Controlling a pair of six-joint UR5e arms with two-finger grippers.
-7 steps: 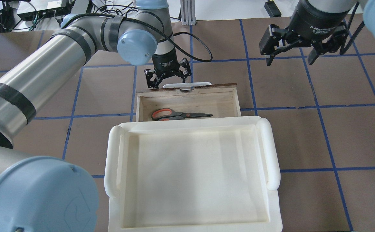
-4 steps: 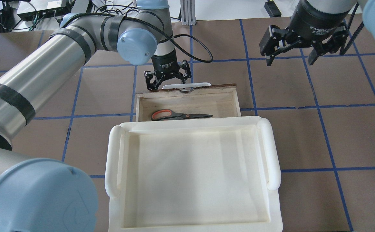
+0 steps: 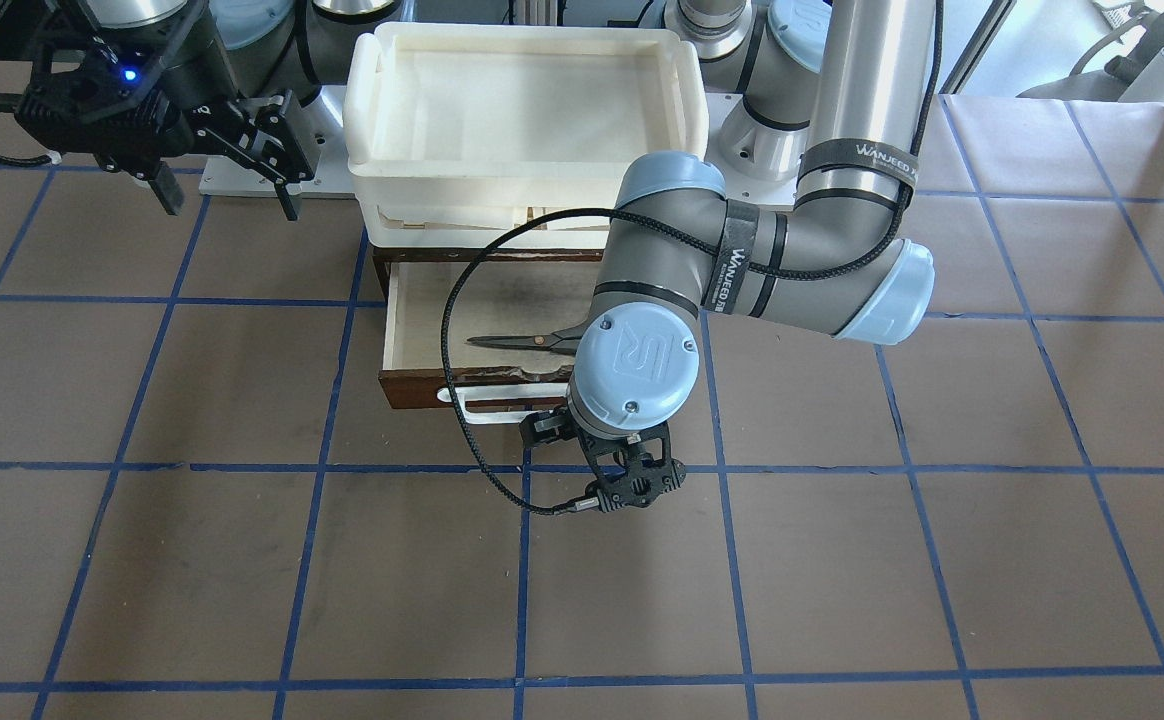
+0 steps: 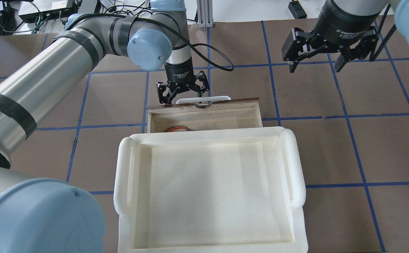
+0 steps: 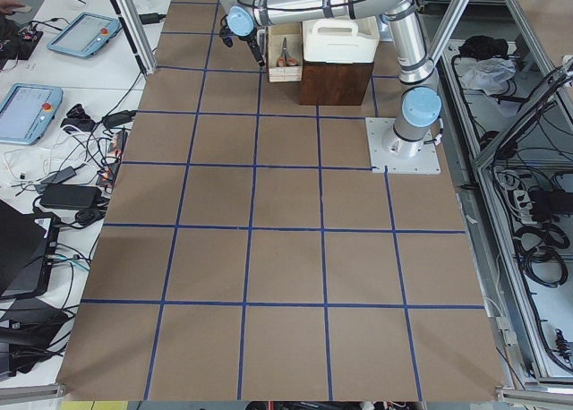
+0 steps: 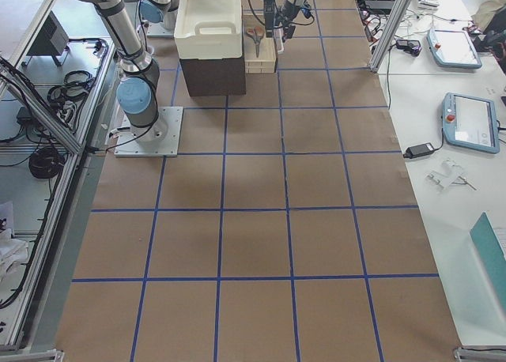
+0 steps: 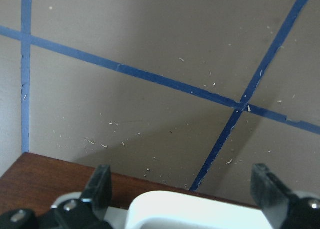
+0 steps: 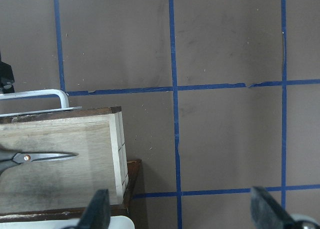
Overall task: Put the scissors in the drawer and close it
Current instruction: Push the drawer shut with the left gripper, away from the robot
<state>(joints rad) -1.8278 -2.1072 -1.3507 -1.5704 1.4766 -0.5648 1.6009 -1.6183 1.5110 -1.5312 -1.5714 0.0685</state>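
Left tool (image 4: 183, 96) spread, low — right tool (image 4: 314, 66) spread, raised.

WANJEED stands in white on the black straps (image 3: 857, 152) around the left arm (image 3: 867, 70), seen from the front. The blue cap (image 3: 635, 360) at that arm's wrist bears an embossed UR mark. From overhead, the black housing (image 4: 345, 21) above the right fingers (image 4: 291, 58) reads "2F Adaptive", the rest unclear. White print on the smaller housing (image 4: 180, 72) above the left fingers (image 4: 162, 95) is too small to read.
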